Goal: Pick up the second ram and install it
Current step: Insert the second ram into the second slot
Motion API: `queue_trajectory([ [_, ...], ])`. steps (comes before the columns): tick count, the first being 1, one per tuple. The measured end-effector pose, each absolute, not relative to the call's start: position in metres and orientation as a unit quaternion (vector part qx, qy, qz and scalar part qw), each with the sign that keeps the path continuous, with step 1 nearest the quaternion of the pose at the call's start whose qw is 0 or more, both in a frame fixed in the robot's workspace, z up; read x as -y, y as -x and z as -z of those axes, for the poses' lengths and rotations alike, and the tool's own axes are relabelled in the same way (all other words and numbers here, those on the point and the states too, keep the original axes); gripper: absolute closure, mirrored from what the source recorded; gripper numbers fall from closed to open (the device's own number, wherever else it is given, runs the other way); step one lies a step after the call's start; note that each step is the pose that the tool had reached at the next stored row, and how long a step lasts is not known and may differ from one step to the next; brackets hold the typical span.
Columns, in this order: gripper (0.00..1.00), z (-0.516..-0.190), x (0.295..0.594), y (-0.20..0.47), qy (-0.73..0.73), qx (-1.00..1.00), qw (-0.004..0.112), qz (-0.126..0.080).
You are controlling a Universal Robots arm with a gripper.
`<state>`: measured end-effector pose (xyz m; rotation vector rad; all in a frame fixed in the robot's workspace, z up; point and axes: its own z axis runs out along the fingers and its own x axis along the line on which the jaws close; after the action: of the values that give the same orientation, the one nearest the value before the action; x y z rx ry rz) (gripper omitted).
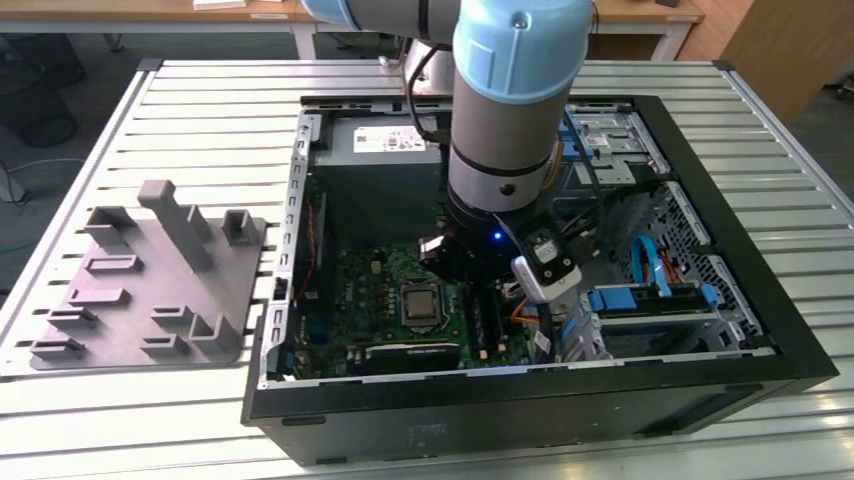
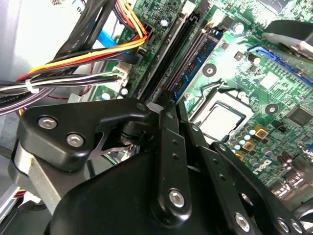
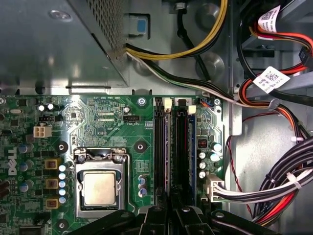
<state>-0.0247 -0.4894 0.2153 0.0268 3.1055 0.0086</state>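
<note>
My gripper is low inside the open computer case, over the motherboard's memory slots. In both wrist views its black fingers are drawn close together at one end of the slots. The second ram shows edge-on as a thin bluish strip standing in a slot, in line with the gripper. In the second wrist view that strip starts right at the fingertips. Whether the stick is fully seated cannot be told.
Another blue stick stands two slots over. The processor socket lies beside the slots. Cable bundles and the power supply crowd the case. A grey tray with upright posts sits on the slatted table at the exterior view's left.
</note>
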Motion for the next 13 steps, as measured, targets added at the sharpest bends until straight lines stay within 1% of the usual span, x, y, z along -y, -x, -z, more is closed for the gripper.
queue_trajectory([
  [13,0.86,-0.2128,0.4888,0.0244,-0.003,-1.000,0.018,-0.003],
])
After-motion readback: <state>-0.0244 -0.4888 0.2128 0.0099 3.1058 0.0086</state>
